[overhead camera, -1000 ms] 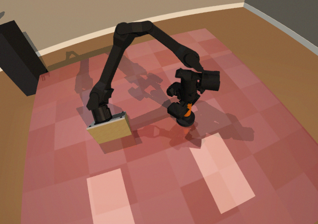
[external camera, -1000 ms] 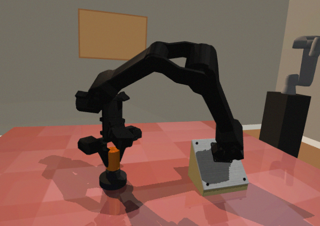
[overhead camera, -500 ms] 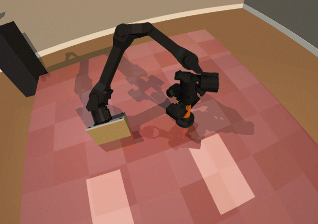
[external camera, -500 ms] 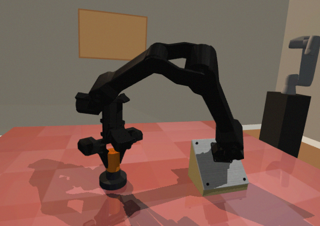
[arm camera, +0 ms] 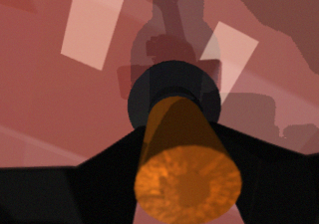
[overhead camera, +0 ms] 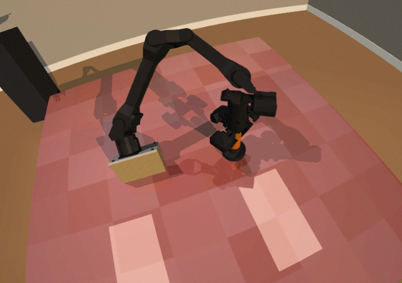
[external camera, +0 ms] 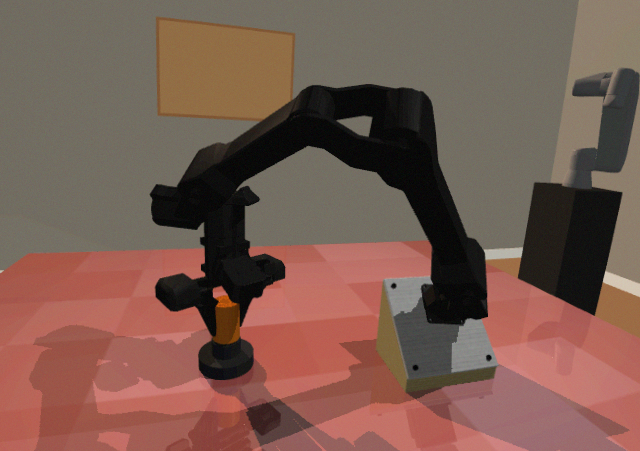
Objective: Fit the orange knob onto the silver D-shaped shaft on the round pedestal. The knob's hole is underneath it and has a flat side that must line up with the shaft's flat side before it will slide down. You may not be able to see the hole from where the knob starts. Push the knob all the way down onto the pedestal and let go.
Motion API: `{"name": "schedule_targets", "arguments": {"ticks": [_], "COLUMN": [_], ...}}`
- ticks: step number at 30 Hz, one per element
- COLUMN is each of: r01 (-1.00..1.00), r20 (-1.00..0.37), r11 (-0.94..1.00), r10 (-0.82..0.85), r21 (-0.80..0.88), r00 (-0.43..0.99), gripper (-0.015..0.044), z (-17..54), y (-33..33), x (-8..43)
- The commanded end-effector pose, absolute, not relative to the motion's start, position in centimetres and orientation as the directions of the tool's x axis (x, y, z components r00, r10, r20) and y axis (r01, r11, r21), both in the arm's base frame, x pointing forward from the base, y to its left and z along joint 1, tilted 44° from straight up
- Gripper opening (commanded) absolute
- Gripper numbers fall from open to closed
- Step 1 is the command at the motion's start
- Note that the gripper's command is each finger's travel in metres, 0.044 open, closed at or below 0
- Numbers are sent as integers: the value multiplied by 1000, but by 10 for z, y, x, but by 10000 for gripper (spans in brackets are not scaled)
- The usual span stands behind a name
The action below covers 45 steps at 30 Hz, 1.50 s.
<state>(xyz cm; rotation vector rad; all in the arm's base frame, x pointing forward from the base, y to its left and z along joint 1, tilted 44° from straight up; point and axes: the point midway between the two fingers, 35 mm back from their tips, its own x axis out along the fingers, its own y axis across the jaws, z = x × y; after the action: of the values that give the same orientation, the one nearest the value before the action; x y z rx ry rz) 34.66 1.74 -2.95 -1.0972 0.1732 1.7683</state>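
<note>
knob upright over the pedestal
your hand [overhead camera: 236, 140] [external camera: 226, 318] [arm camera: 176, 129] is clamped on the orange knob [overhead camera: 238, 142] [external camera: 227, 323] [arm camera: 188, 184], its long axis upright, directly above the round pedestal [overhead camera: 234, 153] [external camera: 225, 362] [arm camera: 174, 77]; whether the flats line up, you cannot tell; press straight down.

The knob [overhead camera: 237, 142] [external camera: 227, 323] [arm camera: 186, 184] had a mottled, rough-looking top. The pedestal [overhead camera: 234, 154] [external camera: 225, 363] [arm camera: 140, 97] looked smooth and plastic-like. The counter [overhead camera: 188, 241] [external camera: 320, 384] [arm camera: 40, 110] was glossy, faintly mirroring. Brushed metal faced the arm's wedge-shaped mount [overhead camera: 139, 168] [external camera: 431, 350], its side wood-like.
</note>
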Motion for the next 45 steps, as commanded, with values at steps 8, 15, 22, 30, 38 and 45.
{"name": "schedule_targets", "arguments": {"ticks": [8, 15, 22, 30, 38, 45], "r01": [-748, -778, -805, -815, -815, -815], "r20": [-729, -729, -729, -735, -735, -735], "r11": [-523, -498, -473, -472, -472, -472], "r10": [680, 680, 680, 672, 672, 672], "r21": [-409, -383, -357, -336, -336, -336], "r00": [-76, -76, -76, -86, -86, -86], "gripper": [0, 0, 0, 0, 105, 289], "z": [-27, -28, -29, -31, -31, -31], "y": [21, 21, 21, 19, 19, 19], "x": [350, 350, 351, 347, 347, 347]}}
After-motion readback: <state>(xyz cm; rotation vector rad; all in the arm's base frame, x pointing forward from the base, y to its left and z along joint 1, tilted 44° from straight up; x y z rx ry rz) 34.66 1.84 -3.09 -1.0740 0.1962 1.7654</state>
